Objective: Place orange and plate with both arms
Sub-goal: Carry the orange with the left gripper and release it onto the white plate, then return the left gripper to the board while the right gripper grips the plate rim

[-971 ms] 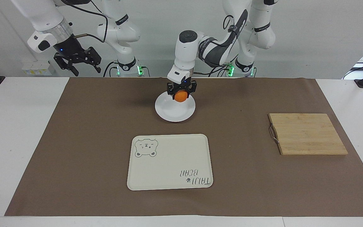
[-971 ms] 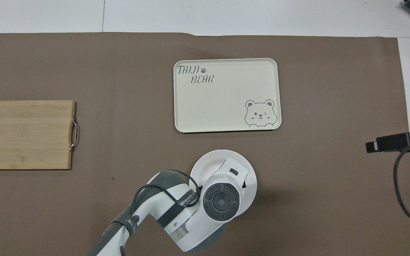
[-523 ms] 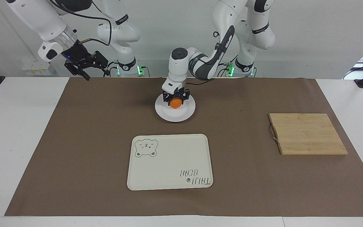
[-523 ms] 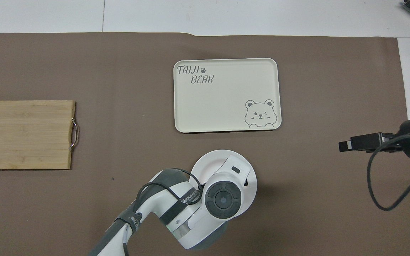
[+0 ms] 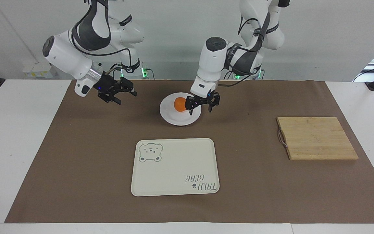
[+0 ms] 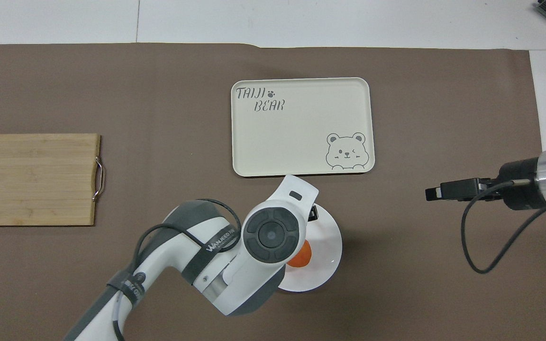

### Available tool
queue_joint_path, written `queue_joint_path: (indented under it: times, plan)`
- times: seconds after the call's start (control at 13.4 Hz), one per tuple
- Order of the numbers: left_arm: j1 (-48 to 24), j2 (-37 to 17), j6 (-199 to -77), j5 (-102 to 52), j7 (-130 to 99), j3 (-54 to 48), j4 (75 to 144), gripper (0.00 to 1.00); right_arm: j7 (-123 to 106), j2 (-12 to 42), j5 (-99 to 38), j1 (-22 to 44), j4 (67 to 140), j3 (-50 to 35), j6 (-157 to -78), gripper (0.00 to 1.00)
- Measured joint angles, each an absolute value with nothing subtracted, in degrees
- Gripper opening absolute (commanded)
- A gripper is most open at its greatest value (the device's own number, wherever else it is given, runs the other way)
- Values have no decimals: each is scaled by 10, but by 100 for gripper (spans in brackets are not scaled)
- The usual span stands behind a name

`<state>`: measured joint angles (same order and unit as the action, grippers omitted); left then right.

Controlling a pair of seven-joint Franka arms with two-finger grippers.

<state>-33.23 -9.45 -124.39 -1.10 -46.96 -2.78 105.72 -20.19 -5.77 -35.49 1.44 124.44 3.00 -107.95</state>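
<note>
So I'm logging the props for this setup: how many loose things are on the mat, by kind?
orange: 1
white plate: 1
bear-print tray: 1
bamboo cutting board: 1
Total: 4

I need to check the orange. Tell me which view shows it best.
The facing view: the orange sits in full sight on the plate, free of the open left hand. In the overhead view the left arm covers most of it.
</note>
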Motion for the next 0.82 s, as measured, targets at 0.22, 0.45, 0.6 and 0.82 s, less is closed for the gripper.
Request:
queue_joint_path:
  times: [0.22, 0.45, 0.6, 0.82]
  plan:
    - [-252, -87, -1192, -12, -357, -28, 1029, 100, -238, -45, -426, 51, 1296, 30, -1140, 100]
    - [-183, -74, -1119, -22, -231, -27, 998, 100, -305, -37, -495, 100, 1364, 29, -1215, 100]
    - [-131, -60, -1077, -37, -146, -26, 984, 100, -351, -29, -532, 116, 1392, 29, -1236, 100]
    - [-65, -24, -1019, -42, -26, -24, 978, 100, -437, -11, -612, 118, 1433, 29, -1251, 100]
